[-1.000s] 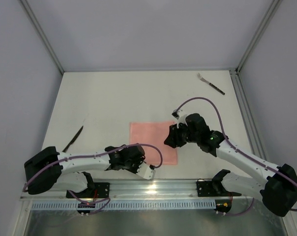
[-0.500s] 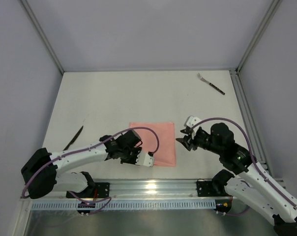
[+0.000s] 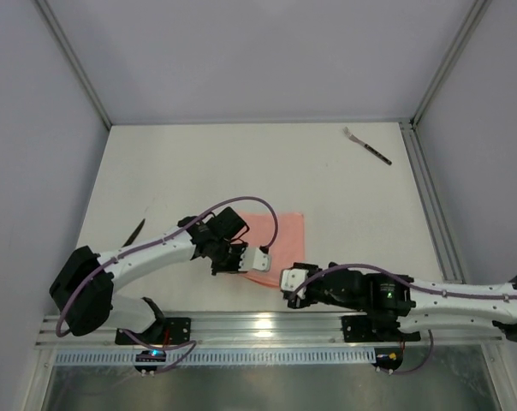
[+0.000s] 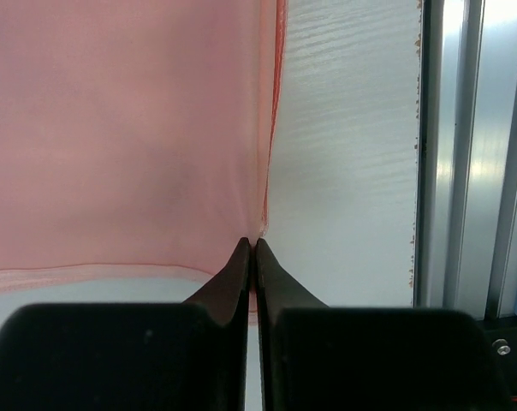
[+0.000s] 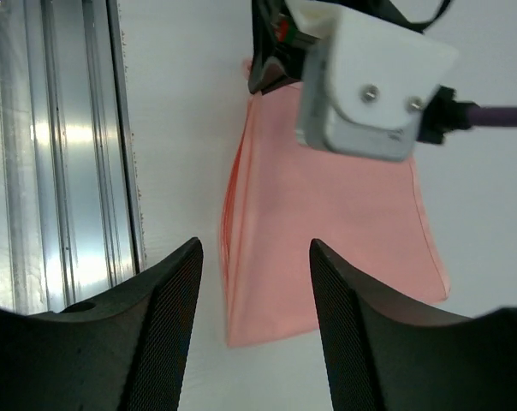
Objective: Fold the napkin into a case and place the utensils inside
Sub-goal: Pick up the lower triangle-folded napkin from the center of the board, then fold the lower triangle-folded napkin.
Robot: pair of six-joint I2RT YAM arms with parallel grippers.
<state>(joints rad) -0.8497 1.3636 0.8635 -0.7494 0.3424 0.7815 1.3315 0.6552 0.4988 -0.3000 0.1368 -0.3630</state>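
Top external: fork (image 3: 367, 145) lies diag., prongs far-left.

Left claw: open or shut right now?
Shut. In the left wrist view the left claw has its tips pressed together on a corner of the napkin.

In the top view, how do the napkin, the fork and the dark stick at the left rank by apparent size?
1. napkin, clearly largest.
2-3. fork and dark stick: both slim; the left arm hides part of the stick, so unranked.
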